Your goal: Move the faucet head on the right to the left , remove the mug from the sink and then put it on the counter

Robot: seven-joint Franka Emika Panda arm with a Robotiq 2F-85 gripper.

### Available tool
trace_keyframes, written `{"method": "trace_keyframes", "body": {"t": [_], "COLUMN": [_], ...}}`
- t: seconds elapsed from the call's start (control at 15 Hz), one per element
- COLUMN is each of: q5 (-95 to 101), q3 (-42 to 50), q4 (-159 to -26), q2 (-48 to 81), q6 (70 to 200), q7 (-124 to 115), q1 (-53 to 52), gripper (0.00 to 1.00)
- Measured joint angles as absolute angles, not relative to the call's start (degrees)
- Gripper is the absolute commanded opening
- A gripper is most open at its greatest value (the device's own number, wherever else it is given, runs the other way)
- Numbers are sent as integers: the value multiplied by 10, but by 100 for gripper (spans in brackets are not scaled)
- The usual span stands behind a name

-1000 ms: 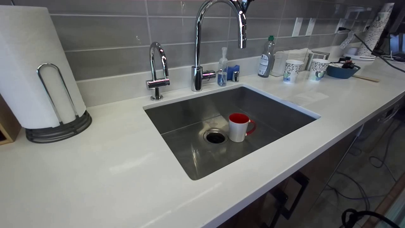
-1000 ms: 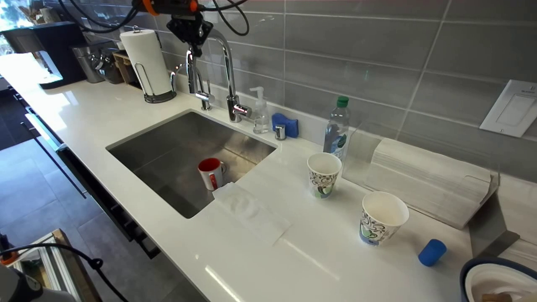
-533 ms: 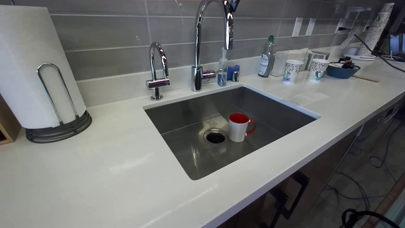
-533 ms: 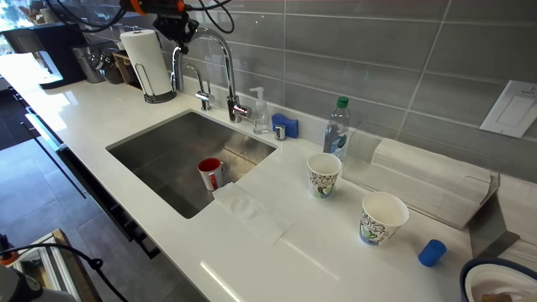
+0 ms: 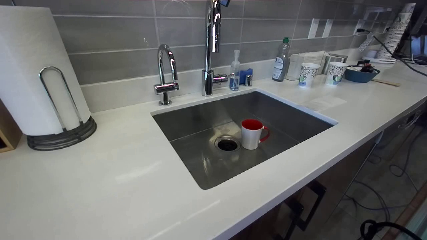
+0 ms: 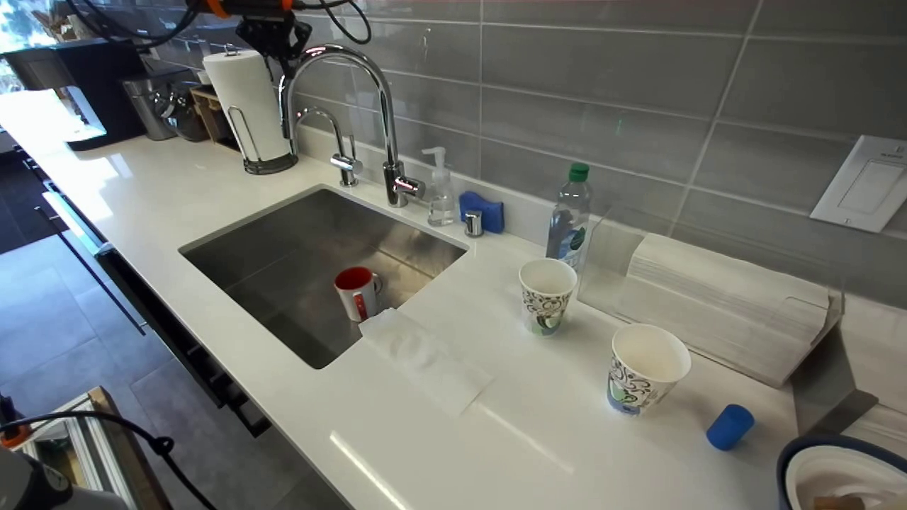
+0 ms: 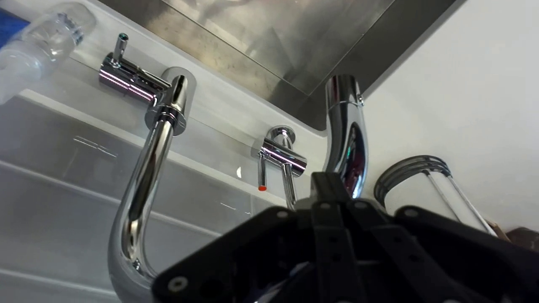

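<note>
The faucet head is the tall chrome gooseneck, seen in both exterior views; its spout end shows in the wrist view. My gripper is at the upper spout, and its black fingertips are closed together with nothing between them. They overlap the spout's side in the wrist view and appear to touch it. The mug, white outside with red inside and a red handle, stands upright in the sink beside the drain. It also shows in an exterior view. The white counter surrounds the sink.
A smaller chrome tap and a paper towel roll stand left of the tall faucet. A soap pump, blue sponge, dish soap bottle and two paper cups are to the right. A paper towel sheet lies beside the sink.
The tall faucet's spout has swung left, now nearly in line with its own neck in an exterior view. My gripper has moved left along with it. The mug has not moved.
</note>
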State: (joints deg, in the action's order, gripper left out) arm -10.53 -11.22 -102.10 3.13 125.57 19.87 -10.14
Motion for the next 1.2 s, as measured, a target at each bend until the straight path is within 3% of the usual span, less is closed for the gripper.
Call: {"method": "trace_keyframes", "body": {"t": [0.67, 1.0, 1.07, 1.2], "q5": [-80, -32, -27, 6], "q3": [-128, -102, -95, -81], "q4": [-961, -1046, -1076, -1140], "q2": [93, 21, -1, -40], "q6": [1250, 1229, 1230, 1268], "q7": [197, 187, 190, 204], "q1": [-115, -96, -89, -79], "gripper": [0, 0, 26, 33]}}
